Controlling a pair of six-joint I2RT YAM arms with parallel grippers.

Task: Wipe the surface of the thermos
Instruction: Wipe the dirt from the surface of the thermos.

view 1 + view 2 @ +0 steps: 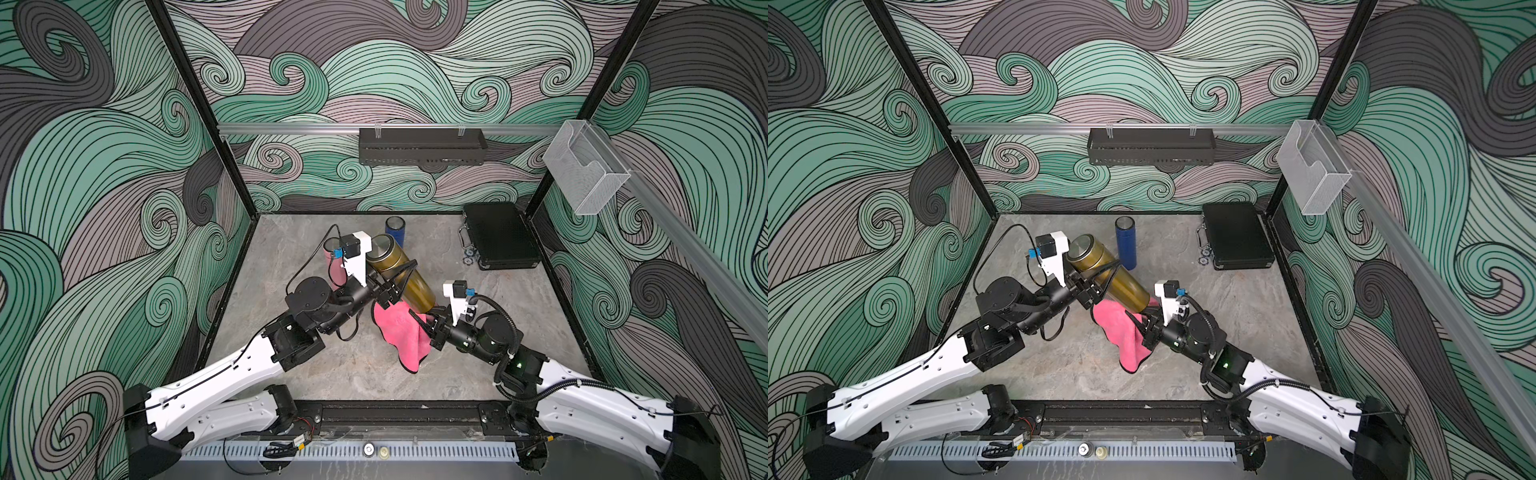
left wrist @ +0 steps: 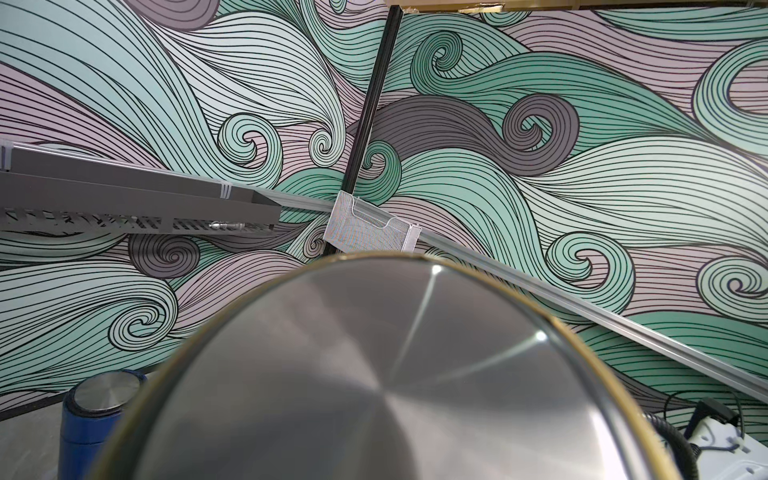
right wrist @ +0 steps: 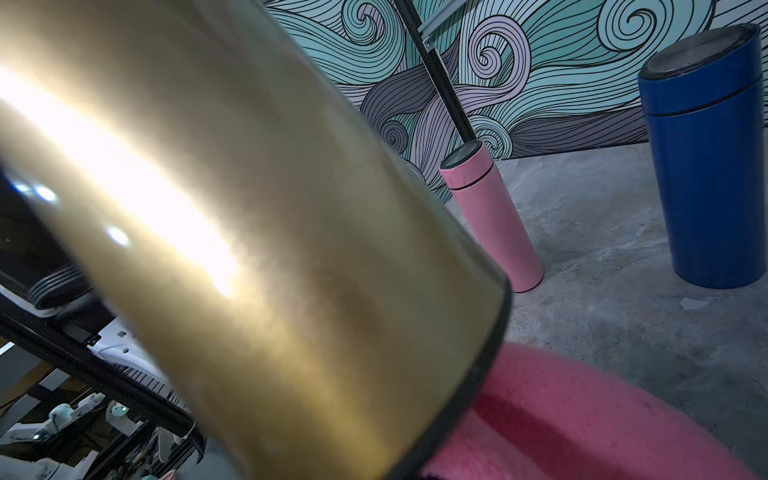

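L gripper (image 1: pixel 405 272) holds tilted thermos (image 1: pixel 419 291) (R gripper (image 1: pixel 424 326) pinches pink cloth (image 1: pixel 397 330)).

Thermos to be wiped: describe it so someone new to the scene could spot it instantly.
On the grey stone-look table, look to the centre, where both arms meet. The gold thermos is held tilted by the left gripper, over a pink cloth. Unlike the upright pink thermos and blue thermos beyond, it is gold and slanted.

Left arm (image 1: pixel 216 374), right arm (image 1: pixel 602 411): white shells, black joints, small screw holes. Corrugated black cable (image 1: pixel 514 328) right of centre (green light (image 1: pixel 518 365) beneath). White camera brackets (image 1: pixel 360 253), blue plugs (image 1: pixel 337 252).
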